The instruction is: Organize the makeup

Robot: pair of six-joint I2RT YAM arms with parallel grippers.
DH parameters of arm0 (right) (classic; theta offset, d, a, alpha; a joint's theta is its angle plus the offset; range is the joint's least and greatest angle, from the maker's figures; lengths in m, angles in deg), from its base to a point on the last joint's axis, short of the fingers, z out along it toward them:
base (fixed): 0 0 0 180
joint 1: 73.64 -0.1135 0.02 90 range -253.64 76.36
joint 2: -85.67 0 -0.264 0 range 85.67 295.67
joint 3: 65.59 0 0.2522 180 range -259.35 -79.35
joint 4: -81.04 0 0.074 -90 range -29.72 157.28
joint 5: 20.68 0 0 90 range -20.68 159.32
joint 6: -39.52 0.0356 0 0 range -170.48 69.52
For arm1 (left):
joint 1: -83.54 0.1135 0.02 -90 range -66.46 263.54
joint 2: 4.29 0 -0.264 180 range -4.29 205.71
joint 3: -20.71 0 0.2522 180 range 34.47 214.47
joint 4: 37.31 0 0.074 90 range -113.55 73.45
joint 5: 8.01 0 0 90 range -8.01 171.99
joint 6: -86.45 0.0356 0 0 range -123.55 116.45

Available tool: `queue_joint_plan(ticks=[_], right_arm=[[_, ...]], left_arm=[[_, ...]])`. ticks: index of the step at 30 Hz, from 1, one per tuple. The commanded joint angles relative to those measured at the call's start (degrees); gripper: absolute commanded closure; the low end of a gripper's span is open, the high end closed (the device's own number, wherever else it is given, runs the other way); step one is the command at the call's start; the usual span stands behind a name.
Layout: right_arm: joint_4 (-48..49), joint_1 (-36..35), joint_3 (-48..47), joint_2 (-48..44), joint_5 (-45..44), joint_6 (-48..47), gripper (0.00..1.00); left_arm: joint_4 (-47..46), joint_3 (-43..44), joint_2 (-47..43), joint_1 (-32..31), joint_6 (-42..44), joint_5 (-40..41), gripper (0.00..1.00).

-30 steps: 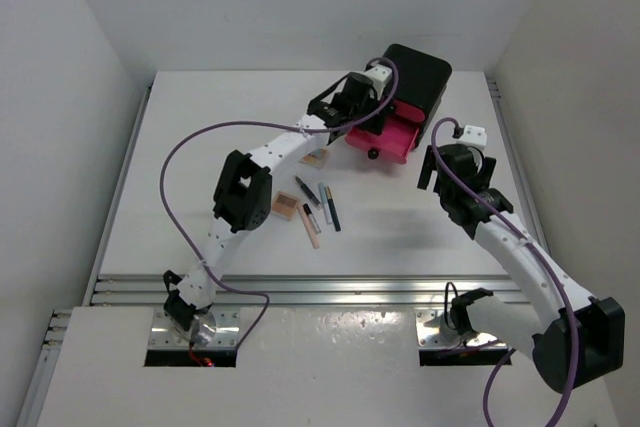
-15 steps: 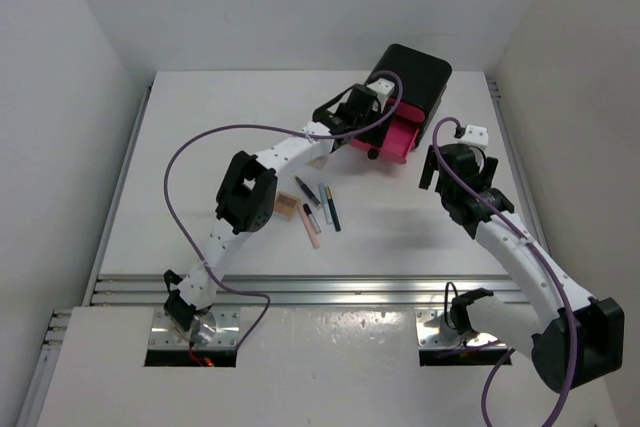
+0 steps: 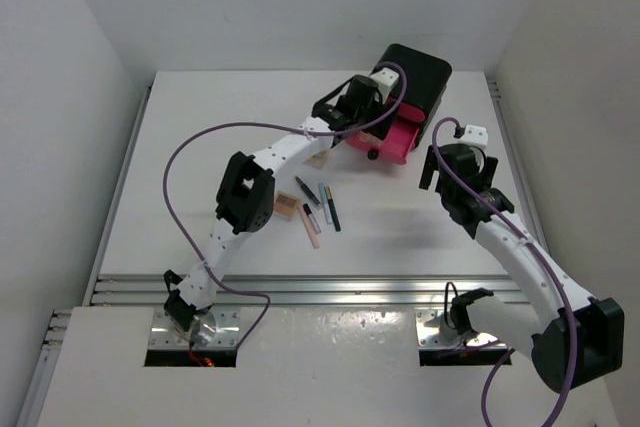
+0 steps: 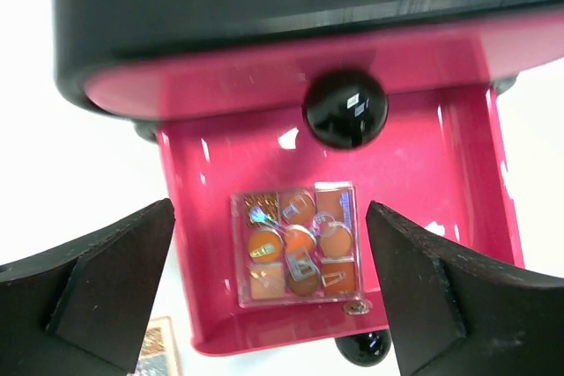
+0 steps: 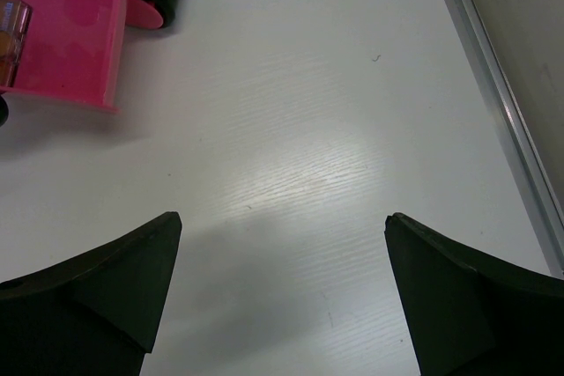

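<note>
Palette (image 4: 295, 248) released into drawer (image 4: 203, 173): L gripper (image 4: 269, 210) jaws just opened; R gripper (image 5: 282, 217) open, idle. I'll fetch pencils (image 3: 320, 207), 7 o'clock.

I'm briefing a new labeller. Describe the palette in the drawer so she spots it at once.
A black box stands far right on the table, one pink drawer pulled out. In that drawer lies a clear square palette of orange pans. The other palettes lie out on the table.
</note>
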Motion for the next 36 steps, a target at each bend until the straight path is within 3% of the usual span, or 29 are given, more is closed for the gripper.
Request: queue_joint_plan(ticks=[1, 9, 16, 21, 29, 36], right_arm=[[0.32, 0.21, -0.50, -1.25, 0.16, -0.29, 0.00], [-0.65, 0.30, -0.50, -1.08, 2.18, 0.67, 0.00], [-2.41, 0.12, -0.68, -0.64, 3.49, 1.64, 0.00], [-3.72, 0.21, -2.26, -0.02, 4.81, 1.90, 0.00], [-4.43, -0.58, -1.21, 0.33, 5.78, 4.19, 0.00], [-5.04, -1.11, -1.64, 0.68, 5.96, 4.11, 0.00]], left_arm=[[-0.49, 4.73, -5.05, -0.38, 2.71, 2.45, 0.04], [9.44, 4.58, -11.64, 6.29, 3.42, -1.56, 0.00], [10.68, -17.64, -18.24, 12.98, -1.32, -6.94, 0.00], [10.68, -28.46, -20.95, 12.98, 0.96, -6.34, 0.00], [11.29, -55.43, -39.75, 10.71, 7.81, -8.35, 0.00], [11.82, -61.53, -41.00, 8.77, 5.28, -7.92, 0.00]])
